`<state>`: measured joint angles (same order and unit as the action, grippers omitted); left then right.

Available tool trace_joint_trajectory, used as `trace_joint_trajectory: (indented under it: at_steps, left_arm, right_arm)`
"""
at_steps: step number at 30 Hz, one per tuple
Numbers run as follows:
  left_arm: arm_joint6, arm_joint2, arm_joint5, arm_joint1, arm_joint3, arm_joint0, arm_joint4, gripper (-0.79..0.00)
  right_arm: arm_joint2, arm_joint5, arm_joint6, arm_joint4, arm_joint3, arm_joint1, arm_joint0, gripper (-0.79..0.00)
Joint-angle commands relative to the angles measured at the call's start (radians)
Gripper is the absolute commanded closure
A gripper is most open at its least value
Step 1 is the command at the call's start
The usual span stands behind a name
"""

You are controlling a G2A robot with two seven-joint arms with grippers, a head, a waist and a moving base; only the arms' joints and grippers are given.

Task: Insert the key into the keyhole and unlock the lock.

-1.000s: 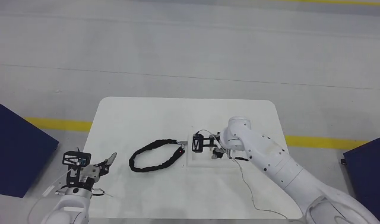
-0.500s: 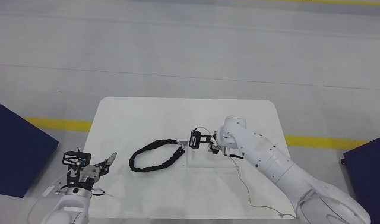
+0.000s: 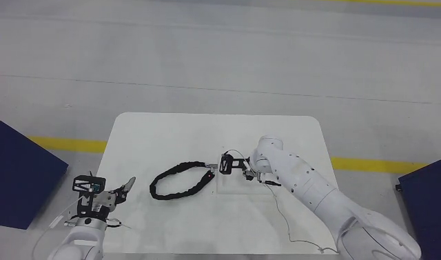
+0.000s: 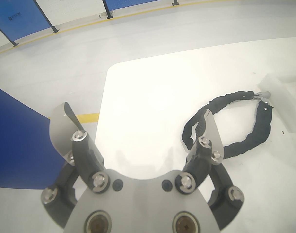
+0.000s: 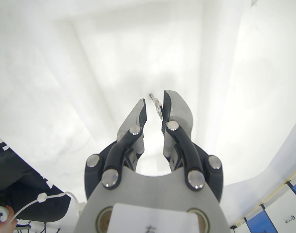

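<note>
A black sleeved chain lock (image 3: 180,179) lies in a loop on the white table (image 3: 172,136). Its silver lock end (image 3: 211,167) rests at the edge of a white foam block (image 3: 238,189). My right gripper (image 3: 227,165) hovers over that block, just beside the lock end. In the right wrist view its fingers stand nearly together at the right gripper (image 5: 154,103), with the small silver key (image 5: 158,106) between the tips, pressed against one pad and pointing away toward the block's recess. My left gripper (image 3: 114,191) sits open near the table's left front corner, well short of the chain lock (image 4: 235,127).
A thin cable (image 3: 282,218) trails from the right arm across the table's right front. The table's left edge runs close beside the left gripper (image 4: 137,111). Blue panels stand on the floor at both sides.
My right gripper has shifted a little toward the lock end and the table's far side. The left arm and the chain have not moved.
</note>
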<state>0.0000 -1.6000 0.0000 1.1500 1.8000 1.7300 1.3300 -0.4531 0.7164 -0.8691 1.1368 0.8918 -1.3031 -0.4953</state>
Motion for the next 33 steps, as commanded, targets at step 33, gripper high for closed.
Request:
trace_joint_trajectory:
  at_steps: [33]
  left_arm:
    - [0.0,0.0,0.0,0.0,0.0,0.0,0.0,-0.785]
  right_arm:
    - [-0.325,-0.01,-0.048,0.054,0.366,0.165,-0.225,0.0]
